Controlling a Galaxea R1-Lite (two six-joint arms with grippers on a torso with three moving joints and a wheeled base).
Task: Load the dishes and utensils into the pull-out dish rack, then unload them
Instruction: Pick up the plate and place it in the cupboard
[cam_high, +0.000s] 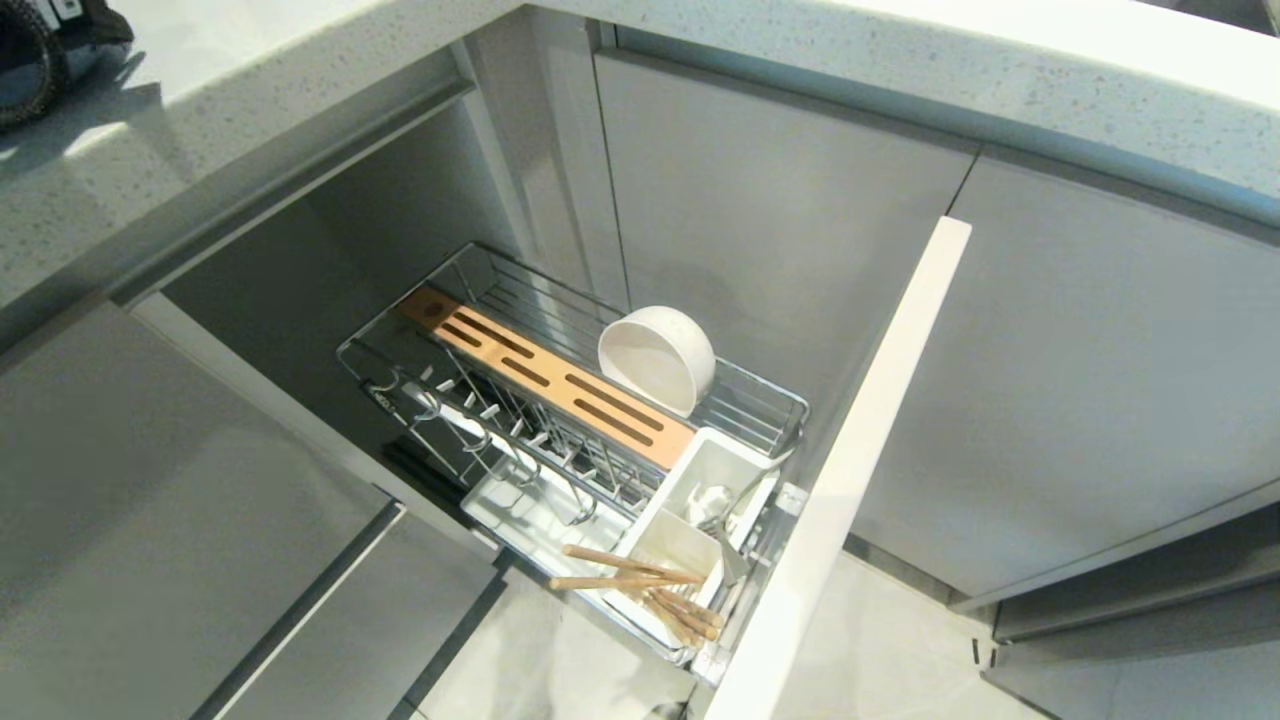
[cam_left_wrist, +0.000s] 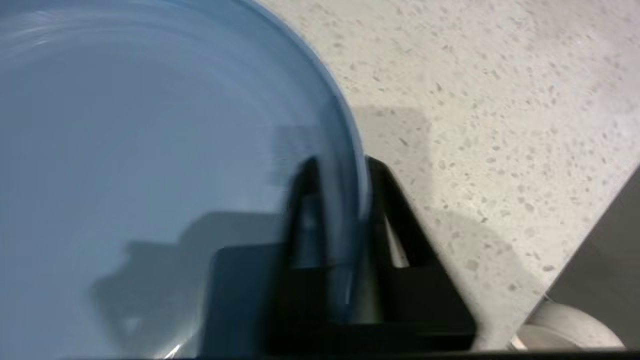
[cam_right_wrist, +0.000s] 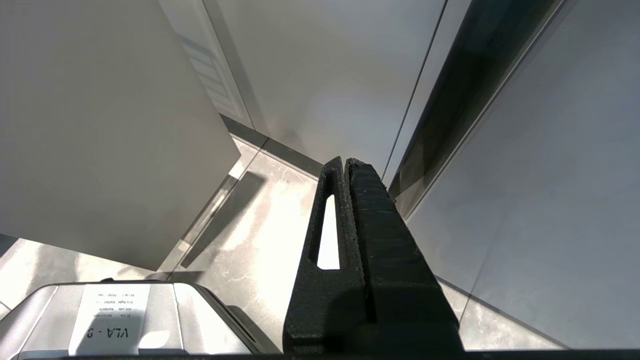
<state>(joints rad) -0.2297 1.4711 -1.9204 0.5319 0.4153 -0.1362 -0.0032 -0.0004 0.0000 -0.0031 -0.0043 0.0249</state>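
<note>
White label paper on the robot base (cam_right_wrist: 111, 315) reads "VLA - 9", upside down. From the chrome wire pull-out dish rack (cam_high: 470, 300), I see the small white round bowl (cam_high: 657, 357) inside it, wooden chopsticks (cam_high: 640, 590) and silver spoon (cam_high: 735, 515) in its white caddy (cam_high: 690, 545). My left gripper (cam_left_wrist: 340, 167) pinches the pale blue round plate (cam_left_wrist: 150, 150) by its rim on the speckled counter (cam_left_wrist: 500, 100). My right gripper (cam_right_wrist: 345, 162) hangs closed and empty near the floor.
</note>
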